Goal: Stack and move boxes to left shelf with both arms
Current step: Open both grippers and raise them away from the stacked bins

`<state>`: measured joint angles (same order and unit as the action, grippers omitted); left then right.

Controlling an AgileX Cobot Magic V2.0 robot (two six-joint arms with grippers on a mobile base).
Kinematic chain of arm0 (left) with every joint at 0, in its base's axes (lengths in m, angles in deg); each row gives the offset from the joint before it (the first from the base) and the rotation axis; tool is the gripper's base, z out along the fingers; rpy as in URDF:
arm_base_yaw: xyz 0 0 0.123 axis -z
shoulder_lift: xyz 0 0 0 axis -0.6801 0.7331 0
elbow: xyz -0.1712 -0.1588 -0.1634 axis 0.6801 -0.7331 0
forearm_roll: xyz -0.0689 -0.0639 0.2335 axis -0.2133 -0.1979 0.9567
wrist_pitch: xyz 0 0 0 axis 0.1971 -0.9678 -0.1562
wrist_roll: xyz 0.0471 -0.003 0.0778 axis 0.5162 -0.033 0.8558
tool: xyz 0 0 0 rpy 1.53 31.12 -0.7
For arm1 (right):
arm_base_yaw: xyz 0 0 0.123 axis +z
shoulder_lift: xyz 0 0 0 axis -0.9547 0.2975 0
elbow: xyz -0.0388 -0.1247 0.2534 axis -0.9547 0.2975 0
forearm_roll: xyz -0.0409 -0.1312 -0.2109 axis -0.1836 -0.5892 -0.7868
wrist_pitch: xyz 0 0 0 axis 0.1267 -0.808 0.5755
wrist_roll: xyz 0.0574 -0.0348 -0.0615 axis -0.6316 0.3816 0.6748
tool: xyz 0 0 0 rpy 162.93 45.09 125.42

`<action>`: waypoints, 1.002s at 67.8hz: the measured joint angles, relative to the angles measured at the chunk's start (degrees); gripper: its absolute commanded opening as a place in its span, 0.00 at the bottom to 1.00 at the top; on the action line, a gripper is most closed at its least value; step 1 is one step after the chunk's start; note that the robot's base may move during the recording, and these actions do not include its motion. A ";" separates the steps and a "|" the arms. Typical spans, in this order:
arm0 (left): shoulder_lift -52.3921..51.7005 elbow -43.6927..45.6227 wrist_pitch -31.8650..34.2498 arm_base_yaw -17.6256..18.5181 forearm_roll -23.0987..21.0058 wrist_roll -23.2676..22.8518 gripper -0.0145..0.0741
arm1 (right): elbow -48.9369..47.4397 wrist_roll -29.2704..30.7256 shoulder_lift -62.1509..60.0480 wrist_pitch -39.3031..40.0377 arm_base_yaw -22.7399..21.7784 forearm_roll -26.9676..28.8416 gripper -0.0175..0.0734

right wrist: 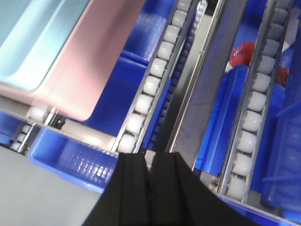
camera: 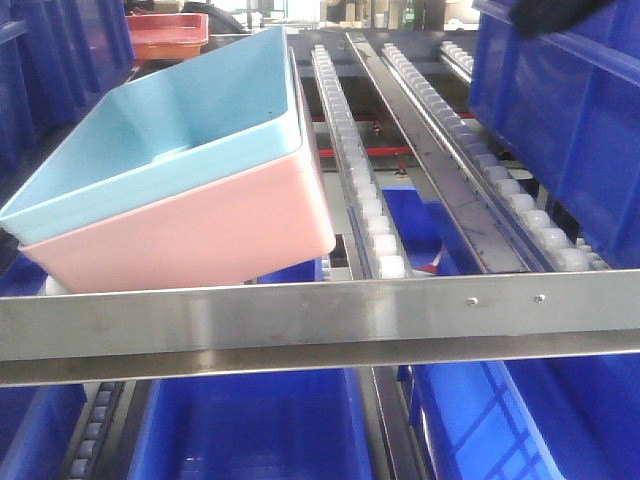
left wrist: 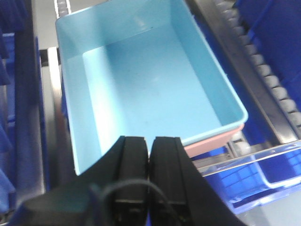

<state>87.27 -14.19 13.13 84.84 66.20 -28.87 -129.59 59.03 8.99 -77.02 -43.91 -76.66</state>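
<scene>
The light teal-blue box (camera: pixel 170 120) sits nested inside the salmon pink box (camera: pixel 200 235). The stacked pair rests on the left lane of the left shelf, just behind its flat steel front bar (camera: pixel 400 320). In the left wrist view my left gripper (left wrist: pixel 149 143) hangs shut over the near edge of the teal box (left wrist: pixel 146 80), with a strip of pink box (left wrist: pixel 216 139) showing beneath. My right gripper (right wrist: pixel 148 157) is shut and holds nothing, over a lane of white rollers (right wrist: pixel 150 84) to the right of the pink box (right wrist: pixel 99 61).
Dark blue crates stand on the right of the rack (camera: pixel 570 120) and under the front bar (camera: pixel 250 430). A red tray (camera: pixel 165 35) lies at the back left. A dark steel rail (camera: pixel 440 170) divides the roller lanes. Something black (camera: pixel 555 12) shows at the top right.
</scene>
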 measured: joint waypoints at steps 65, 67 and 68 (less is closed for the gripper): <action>-13.67 -24.08 34.67 0.00 8.48 0.11 0.16 | 25.09 0.00 -29.23 12.69 0.00 -0.60 0.25; -13.67 -24.08 34.67 0.00 8.48 0.11 0.16 | 25.09 0.00 -29.23 12.69 0.00 -0.60 0.25; -13.67 -24.08 34.67 0.00 8.48 0.11 0.16 | 25.09 0.00 -29.23 12.69 0.00 -0.60 0.25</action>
<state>73.61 -38.27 47.80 84.84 74.69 -28.76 -104.50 59.03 -20.24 -64.33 -43.91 -77.26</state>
